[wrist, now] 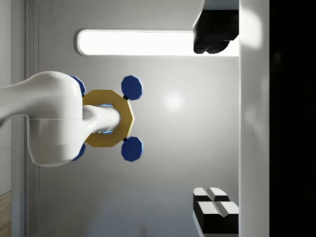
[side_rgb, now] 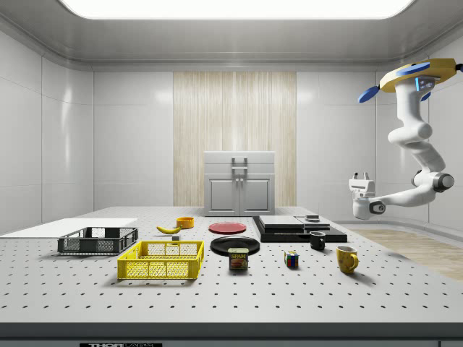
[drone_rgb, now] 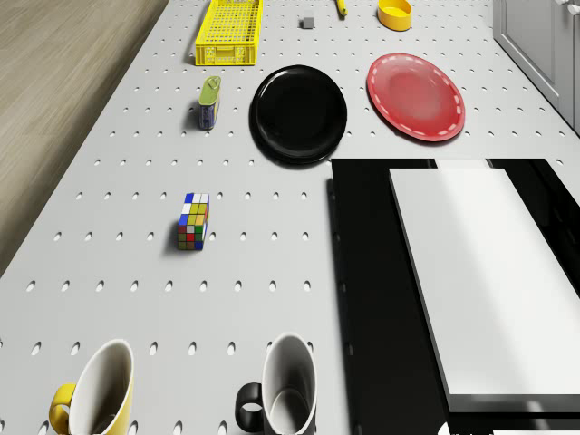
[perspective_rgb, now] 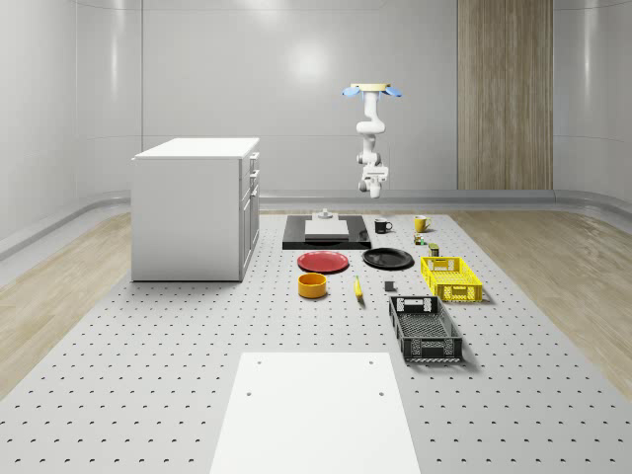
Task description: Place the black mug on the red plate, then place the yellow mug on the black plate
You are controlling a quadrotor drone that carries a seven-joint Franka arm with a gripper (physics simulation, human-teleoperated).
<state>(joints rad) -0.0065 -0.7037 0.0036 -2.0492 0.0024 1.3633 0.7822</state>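
Drone (perspective_rgb: 372,91) hovers high over far edge of perforated grey table (perspective_rgb: 148,375). Gripper (side_rgb: 360,176) points upward, fingers spread, empty. Glossy black ceramic mug (perspective_rgb: 382,226) stands upright on the table, 2 o'clock from the flat red plate (perspective_rgb: 323,261) in the whole-scene view. Best to turn the wrist down, then descend squarely over the rim.

A simulated robotics lab is showing here: a wide grey perforated bench (perspective_rgb: 148,375), drilled with a regular grid of holes like an optical table, is filling a bare room with smooth pale wall panels (perspective_rgb: 296,89) and one wooden slat panel (perspective_rgb: 505,94). Test props are lying scattered on it, among them a yellow plastic lattice crate (perspective_rgb: 451,277) at about three o'clock of a glossy red round plate (perspective_rgb: 324,261), and a plain white two-door cabinet (perspective_rgb: 197,207) is standing at ten o'clock.
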